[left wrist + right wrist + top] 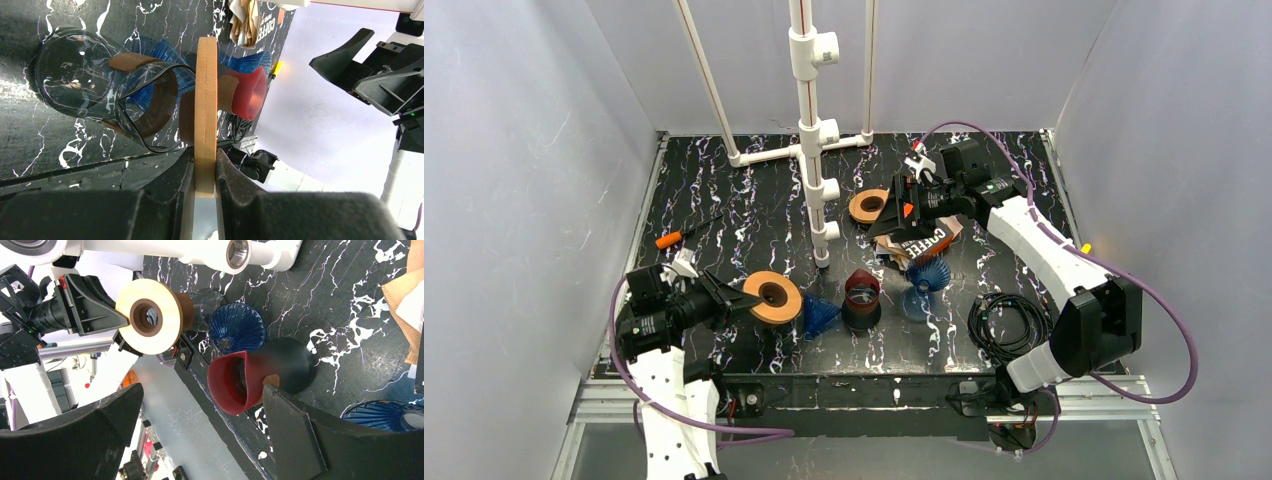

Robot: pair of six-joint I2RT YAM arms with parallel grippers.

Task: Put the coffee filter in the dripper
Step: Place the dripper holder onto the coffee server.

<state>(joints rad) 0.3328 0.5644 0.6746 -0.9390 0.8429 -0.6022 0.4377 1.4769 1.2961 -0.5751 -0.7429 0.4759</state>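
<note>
My left gripper (729, 298) is shut on the rim of a wooden ring (774, 297), which stands edge-on between the fingers in the left wrist view (205, 100). A clear glass dripper (100, 85) lies beside that ring. A blue ribbed dripper (819, 315) and a red-and-black dripper (861, 300) stand to its right. My right gripper (899, 212) is open and empty, hovering over a "COFFEE" pack of brown paper filters (921, 243). In the right wrist view its jaws (202, 390) stand wide apart, with the red dripper (240, 382) between them below.
A second wooden ring (869, 205) lies behind the pack, and a second blue dripper (929, 272) in front of it. A white pipe stand (809, 130) rises at centre back. An orange screwdriver (679, 236) lies at the left and a black cable coil (1009, 320) at the right.
</note>
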